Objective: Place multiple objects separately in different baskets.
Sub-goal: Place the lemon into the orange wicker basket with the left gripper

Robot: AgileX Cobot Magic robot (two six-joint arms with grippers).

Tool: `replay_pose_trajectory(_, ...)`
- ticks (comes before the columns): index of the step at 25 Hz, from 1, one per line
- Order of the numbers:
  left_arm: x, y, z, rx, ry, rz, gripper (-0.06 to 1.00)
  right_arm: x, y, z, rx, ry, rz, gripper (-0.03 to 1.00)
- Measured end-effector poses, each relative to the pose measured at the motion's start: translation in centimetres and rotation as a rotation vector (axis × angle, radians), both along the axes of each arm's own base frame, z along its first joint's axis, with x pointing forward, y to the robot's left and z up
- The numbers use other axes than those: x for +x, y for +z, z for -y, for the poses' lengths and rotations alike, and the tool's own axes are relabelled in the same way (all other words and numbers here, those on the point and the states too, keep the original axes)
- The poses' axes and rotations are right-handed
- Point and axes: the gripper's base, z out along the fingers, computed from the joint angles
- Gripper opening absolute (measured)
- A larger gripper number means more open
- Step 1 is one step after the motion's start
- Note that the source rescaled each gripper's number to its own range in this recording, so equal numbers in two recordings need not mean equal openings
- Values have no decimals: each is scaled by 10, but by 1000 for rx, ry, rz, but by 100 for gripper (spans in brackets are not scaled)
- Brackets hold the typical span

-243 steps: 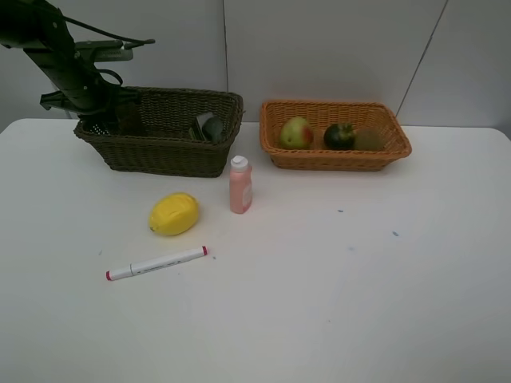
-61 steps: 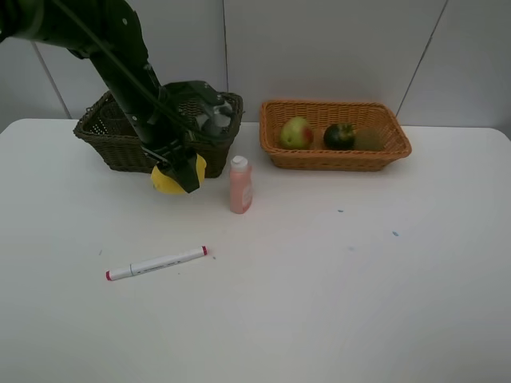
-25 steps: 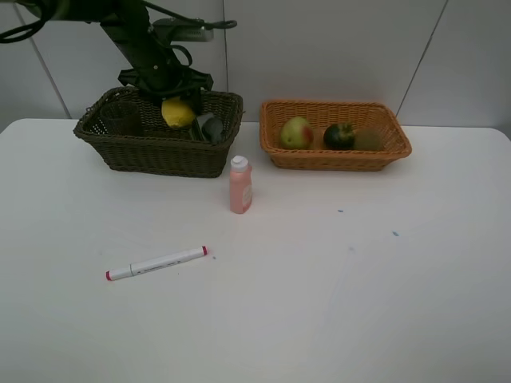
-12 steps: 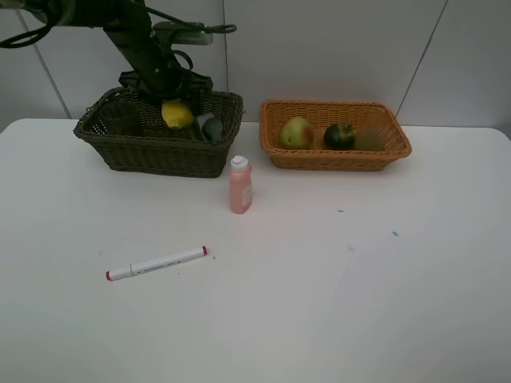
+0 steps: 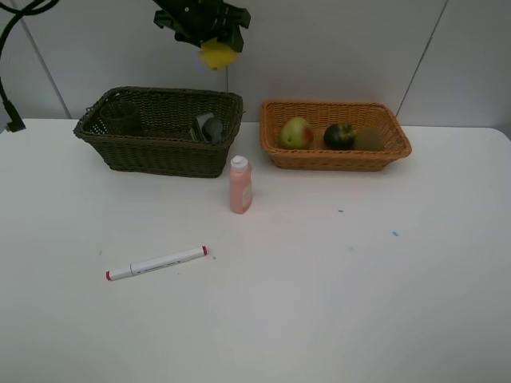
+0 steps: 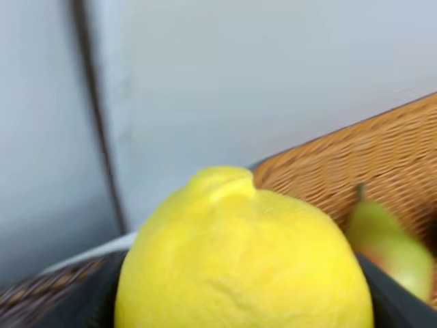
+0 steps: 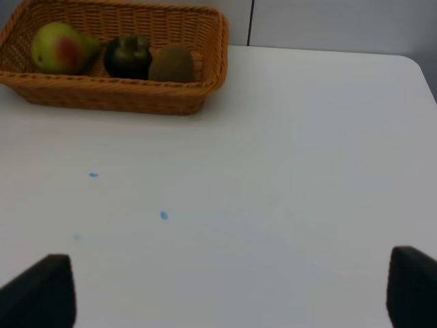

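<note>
High view: hauled the lemon (image 5: 218, 57) up and out! Had dipped it into the dark basket (image 5: 160, 155) half a second ago. Now held it high in the air, clamped in the left gripper (image 5: 215, 44), near 12 o'clock from the bottle (image 5: 240, 185), above the dark basket's 3 o'clock end. Never let go, then. Looked like a change of mind, probably a swing toward 3 o'clock and the orange basket (image 5: 335, 159), to join pear (image 5: 295, 132), mangosteen (image 5: 338, 136) and kiwi (image 5: 368, 140). Left bottle and marker (image 5: 156, 263) where they were on the table (image 5: 359, 303).

Left wrist: filled the frame with lemon (image 6: 242, 260), pinched between dark fingers (image 6: 102, 294). Caught the orange basket (image 6: 355, 171) and pear (image 6: 392, 239) beyond.

Right wrist: hung the right gripper (image 7: 225, 294) spread wide and empty above the table (image 7: 273, 171), well apart from the orange basket (image 7: 123, 96).
</note>
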Motion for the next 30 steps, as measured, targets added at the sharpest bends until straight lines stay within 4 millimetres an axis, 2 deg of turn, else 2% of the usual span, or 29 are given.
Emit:
replay_pose_trajectory(5,1,-18,34,6,-90,26,75,0,0,0,0,0,0,100)
replay_pose_trajectory(10,-2,-46,64,29,-165,55,75,0,0,0,0,0,0,100)
replay_pose_trajectory(11,-2,-46,64,29,-165,55,75,0,0,0,0,0,0,100)
replay_pose_trajectory(16,-7,-61,91,55,-253,156,75,0,0,0,0,0,0,100)
replay_pose_trajectory(24,-8,-78,110,47,-269,232,75,0,0,0,0,0,0,100)
replay_pose_trajectory(30,-6,-74,112,45,-267,293,75,0,0,0,0,0,0,100)
